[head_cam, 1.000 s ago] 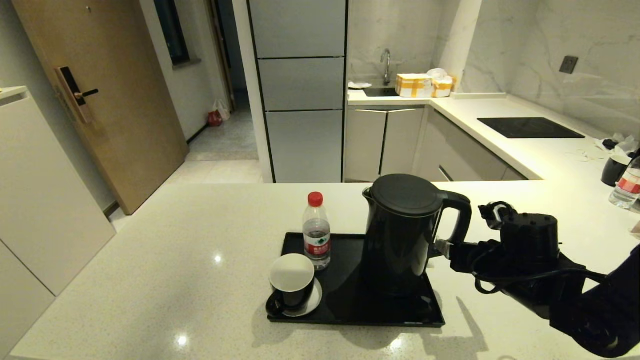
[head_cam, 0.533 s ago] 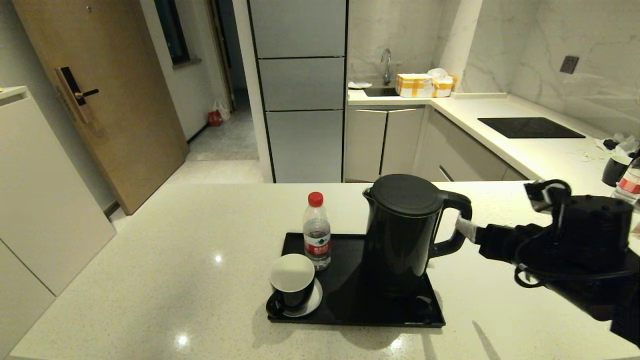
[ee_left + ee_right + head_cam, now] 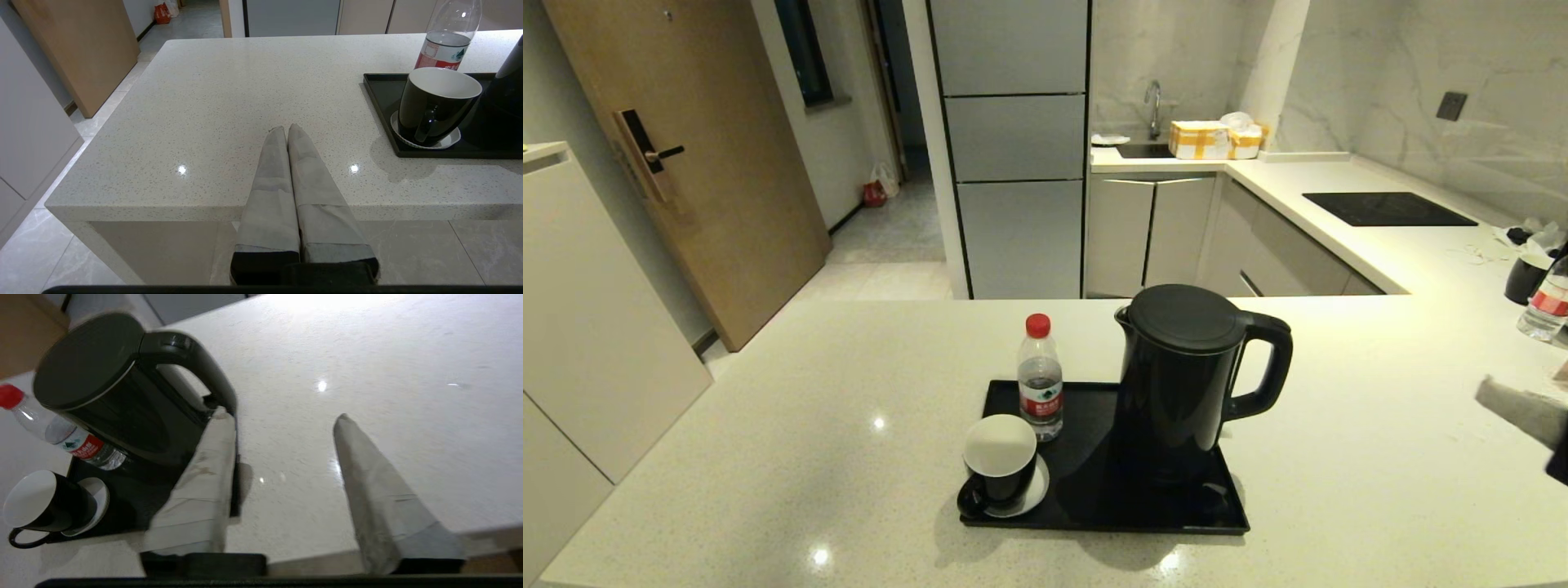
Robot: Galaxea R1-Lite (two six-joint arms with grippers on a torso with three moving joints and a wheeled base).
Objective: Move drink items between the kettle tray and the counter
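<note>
The tall glossy black kettle (image 3: 1184, 376) stands upright on the black kettle tray (image 3: 1094, 510), its loop handle (image 3: 1270, 363) facing right; the right wrist view has the kettle (image 3: 110, 400) too. My right gripper (image 3: 284, 416) hangs open over the cream speckled counter (image 3: 809, 441), well right of the handle and empty. Only one grey finger (image 3: 1519, 408) of it shows at the head view's right edge. My left gripper (image 3: 287, 130) is shut and empty, parked at the counter's near edge, left of the tray (image 3: 384, 110).
On the tray stand a red-capped water bottle (image 3: 1040, 380) and a black cup on a white saucer (image 3: 1001, 465). Another bottle (image 3: 1543, 306) and a black cup (image 3: 1525, 278) sit at the far right. A black inset hob (image 3: 1388, 208) lies further back.
My right arm has pulled away from the kettle handle to the right, almost out of the head view. The kettle stays on the tray.
</note>
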